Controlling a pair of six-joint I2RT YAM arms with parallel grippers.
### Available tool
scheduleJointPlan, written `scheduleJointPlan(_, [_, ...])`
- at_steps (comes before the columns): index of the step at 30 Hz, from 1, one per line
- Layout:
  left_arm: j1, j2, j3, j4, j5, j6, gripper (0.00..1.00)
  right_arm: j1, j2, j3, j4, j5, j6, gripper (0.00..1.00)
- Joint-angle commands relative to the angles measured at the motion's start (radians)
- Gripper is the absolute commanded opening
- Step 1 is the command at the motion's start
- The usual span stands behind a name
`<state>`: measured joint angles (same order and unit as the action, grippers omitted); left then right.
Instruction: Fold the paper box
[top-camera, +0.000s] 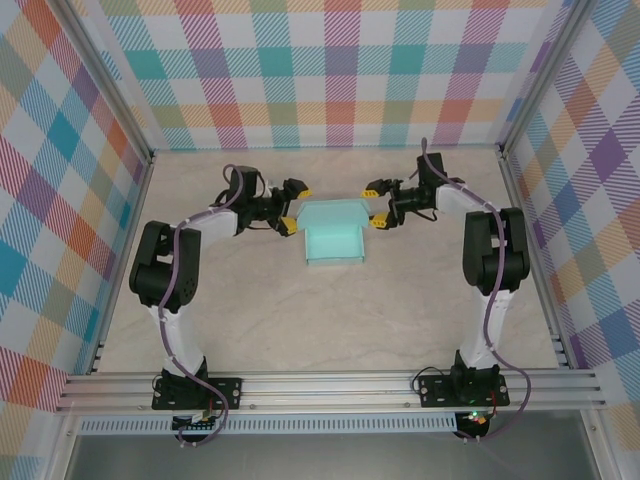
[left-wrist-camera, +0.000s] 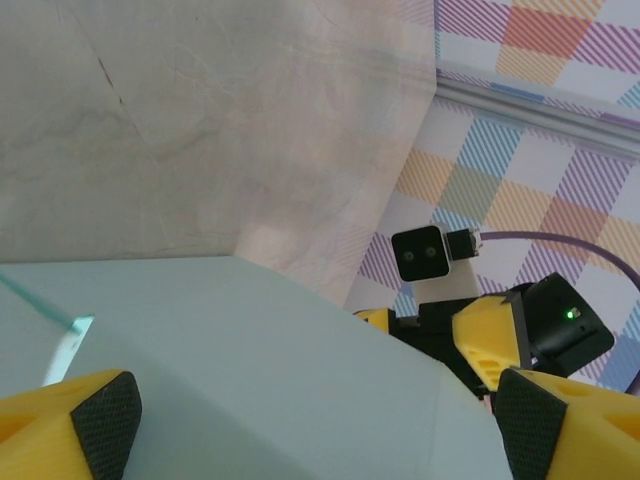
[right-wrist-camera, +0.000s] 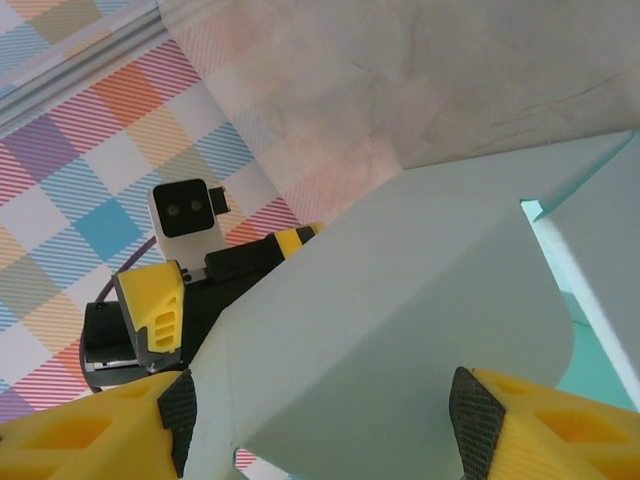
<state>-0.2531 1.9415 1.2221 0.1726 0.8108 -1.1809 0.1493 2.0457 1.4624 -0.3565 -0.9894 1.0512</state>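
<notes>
The paper box (top-camera: 333, 238) is pale mint card, partly folded, with its sides raised, lying mid-table toward the back. My left gripper (top-camera: 295, 207) stands open at the box's far left corner, and my right gripper (top-camera: 376, 205) stands open at the far right corner. In the left wrist view a broad mint panel (left-wrist-camera: 250, 360) spreads between the wide-apart pads (left-wrist-camera: 105, 420), and the gripper (left-wrist-camera: 318, 430) is not closed on it. In the right wrist view a raised flap (right-wrist-camera: 400, 300) sits between that open gripper's (right-wrist-camera: 328, 415) pads (right-wrist-camera: 475, 410). Each wrist camera sees the other gripper across the box.
A marbled beige tabletop (top-camera: 300, 320) lies in front of the box. Checkered walls (top-camera: 330, 70) close in the back and both sides. An aluminium rail (top-camera: 330, 385) runs along the near edge by the arm bases.
</notes>
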Motion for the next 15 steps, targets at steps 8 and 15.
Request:
scheduleJointPlan(8, [-0.043,0.023,-0.013,0.108,0.014,-0.112,0.91,0.050,-0.004,-0.012,0.026,0.002,0.065,0.67])
scheduleJointPlan(15, [-0.049,0.020,-0.002,0.088,0.009,-0.101,0.90,0.052,-0.001,0.001,-0.052,0.030,-0.011,0.63])
